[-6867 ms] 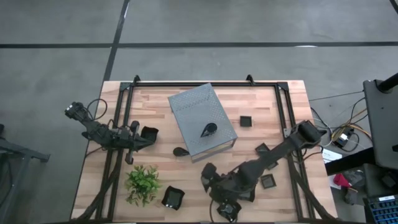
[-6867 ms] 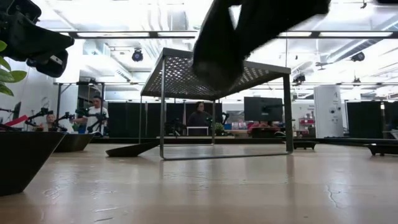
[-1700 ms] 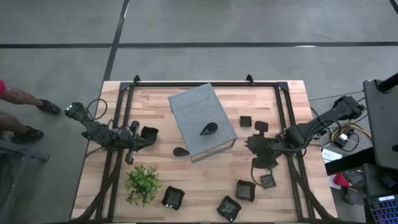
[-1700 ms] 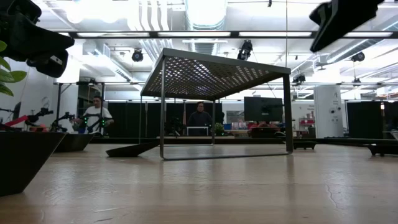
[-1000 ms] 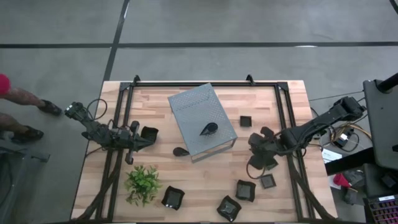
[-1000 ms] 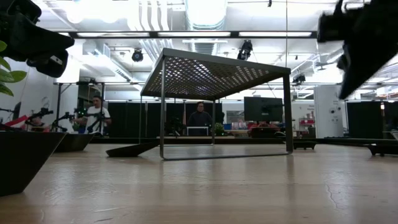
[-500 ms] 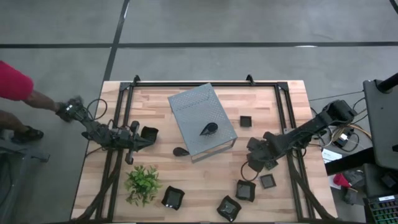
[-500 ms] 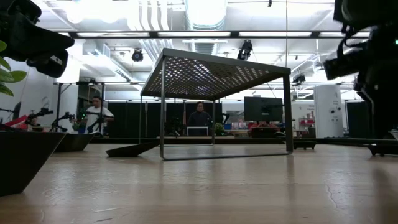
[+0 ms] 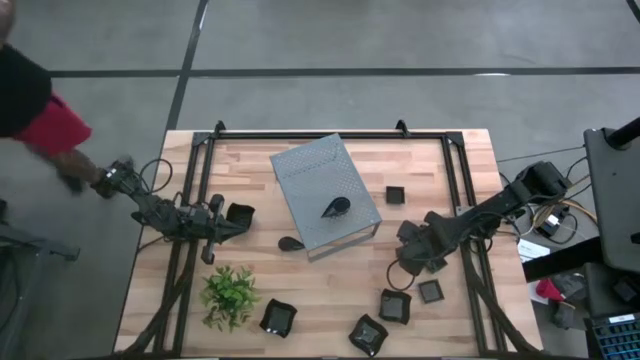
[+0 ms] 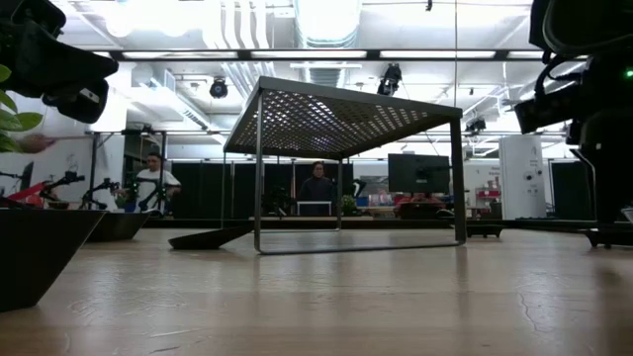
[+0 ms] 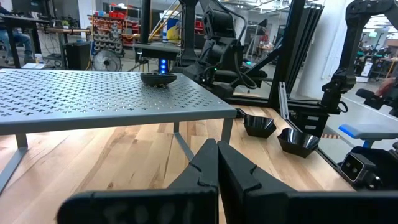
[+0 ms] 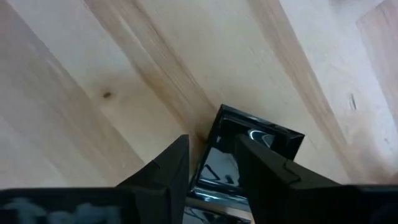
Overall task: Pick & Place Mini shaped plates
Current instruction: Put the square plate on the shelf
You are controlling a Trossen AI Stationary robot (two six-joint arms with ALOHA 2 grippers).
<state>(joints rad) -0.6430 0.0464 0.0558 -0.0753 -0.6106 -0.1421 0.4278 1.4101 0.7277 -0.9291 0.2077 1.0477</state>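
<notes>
Wood table (image 9: 330,290): at least nine black mini shaped plates (image 9: 396,195), one plant (image 9: 230,293).

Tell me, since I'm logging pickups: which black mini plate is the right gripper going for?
The square plate directly under the open right gripper, its rim between the fingers; another plate lies right against it.

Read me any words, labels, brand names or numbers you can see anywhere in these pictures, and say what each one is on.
No readable text in any view.
Mini shaped plates, grey perforated box and wooden table: no markings.
Screens and shelves in the room behind: too small and blurred to read.
</notes>
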